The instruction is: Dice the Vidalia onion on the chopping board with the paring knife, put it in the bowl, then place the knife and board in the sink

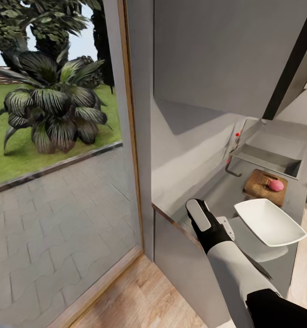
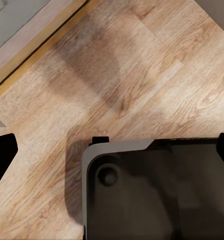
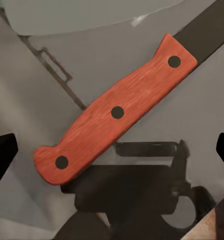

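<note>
The slim paring knife with the red riveted handle [image 3: 114, 110] lies flat on the glossy grey counter [image 1: 217, 191], directly beneath the right pincer [image 3: 112, 150]. In the right wrist view its long axis runs diagonally across the gap between the two dark fingertips [image 3: 3, 152] at the frame edges, the dark blade [image 3: 207, 27] pointing away towards the shallow white squarish bowl [image 1: 269, 222]. The fingertips stand wide apart with nothing between them, so this pincer is open and holds nothing; I judge the grasp of the handle is the step in hand.

From the head camera the right arm [image 1: 217, 237] reaches forward over the counter's near end, wrist bent down. Beyond the bowl sits the dark-brown wooden chopping board [image 1: 265, 187] carrying a pinkish round onion [image 1: 275, 184], with the grey steel sink [image 1: 267, 159] just behind.

The left pincer [image 2: 112, 150] hangs over wooden floor [image 2: 142, 75], open and empty, so the right arm is much nearer.
</note>
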Robot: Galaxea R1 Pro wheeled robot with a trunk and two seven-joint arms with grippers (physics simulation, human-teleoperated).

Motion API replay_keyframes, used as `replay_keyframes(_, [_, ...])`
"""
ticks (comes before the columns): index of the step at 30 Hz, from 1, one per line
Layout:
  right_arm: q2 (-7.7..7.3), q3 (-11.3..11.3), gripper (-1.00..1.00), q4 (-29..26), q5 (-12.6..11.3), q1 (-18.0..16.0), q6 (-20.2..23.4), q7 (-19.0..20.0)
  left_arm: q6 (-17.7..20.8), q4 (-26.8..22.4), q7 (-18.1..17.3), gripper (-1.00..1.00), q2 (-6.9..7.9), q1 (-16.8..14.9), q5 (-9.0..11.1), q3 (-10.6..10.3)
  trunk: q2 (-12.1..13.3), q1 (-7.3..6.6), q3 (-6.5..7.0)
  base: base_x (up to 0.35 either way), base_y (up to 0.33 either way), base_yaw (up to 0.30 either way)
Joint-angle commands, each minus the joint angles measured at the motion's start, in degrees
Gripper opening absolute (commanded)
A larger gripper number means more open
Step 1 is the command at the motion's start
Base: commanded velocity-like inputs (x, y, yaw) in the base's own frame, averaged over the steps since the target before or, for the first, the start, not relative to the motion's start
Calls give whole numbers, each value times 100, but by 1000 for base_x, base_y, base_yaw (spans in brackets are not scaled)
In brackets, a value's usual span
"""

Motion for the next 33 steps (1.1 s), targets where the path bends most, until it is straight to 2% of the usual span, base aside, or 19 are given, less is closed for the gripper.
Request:
replay_keyframes(1, [-3,14,100,-2,-17,-5,-43,-14,-7,-5,-9,100,6,1,49,-16,-10,4,-10,103,0,0])
replay_keyframes(6, [-12,14,100,-1,-17,-5,-43,-8,-7,-5,-9,100,6,1,49,-16,-10,4,-10,132,0,0])
replay_keyframes(21, [-69,14,100,42,18,-5,-21,1,-7,75,-9,100,-3,1,49,-16,-10,4,-10,5,0,0])
replay_keyframes(22, [-102,46,100,39,18,-5,12,-12,-7,108,-10,100,-36,1,41,-16,-11,4,-10,0,0,0])
replay_keyframes(28, [-46,42,100,41,34,-5,19,14,-7,120,-8,100,-32,7,41,-16,-11,4,-10,0,0,0])
replay_keyframes(33, [-95,48,100,42,28,-5,19,15,-7,139,-9,100,-30,10,42,-16,-11,4,-10,0,0,0])
